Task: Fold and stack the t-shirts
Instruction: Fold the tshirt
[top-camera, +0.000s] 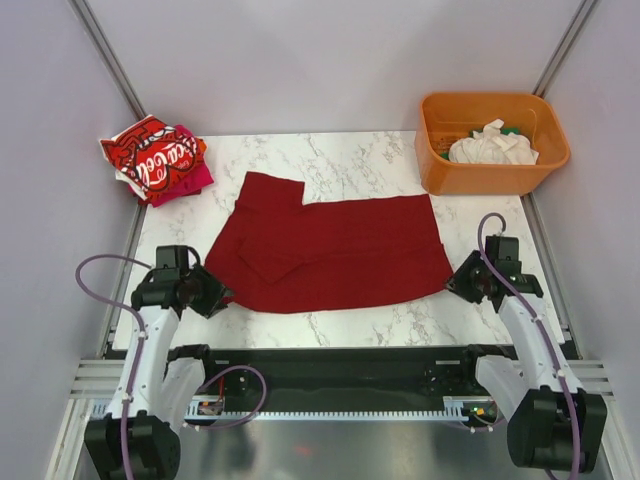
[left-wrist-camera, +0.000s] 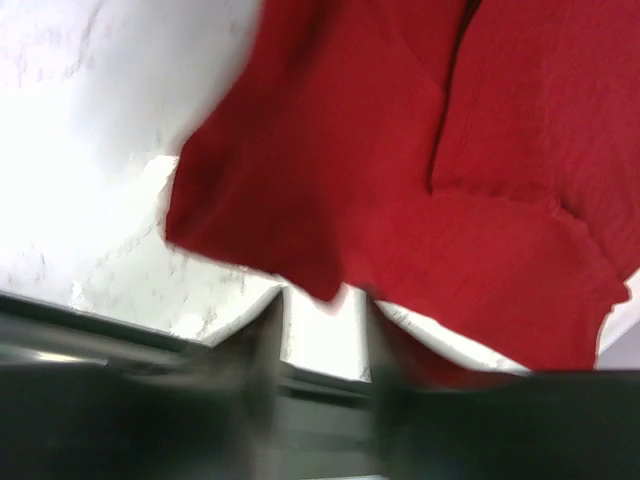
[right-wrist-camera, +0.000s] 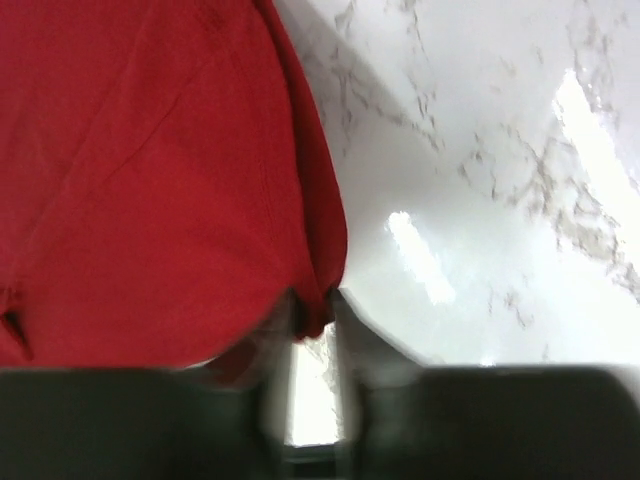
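A plain dark red t-shirt (top-camera: 340, 250) lies spread flat in the middle of the marble table, with one sleeve folded in at the left. My left gripper (top-camera: 218, 297) is at its near left corner. In the left wrist view that gripper (left-wrist-camera: 325, 305) is open, and the shirt's corner (left-wrist-camera: 320, 270) ends just past the fingertips. My right gripper (top-camera: 455, 283) is at the near right corner. In the right wrist view it (right-wrist-camera: 315, 310) is partly open around a small tip of the dark red t-shirt (right-wrist-camera: 150, 180). The wrist views are blurred.
A bright red t-shirt with white lettering (top-camera: 155, 155) lies on a magenta one (top-camera: 190, 182) at the far left. An orange tub (top-camera: 440, 170) at the far right holds a crumpled white t-shirt (top-camera: 492, 147). Grey walls stand on both sides.
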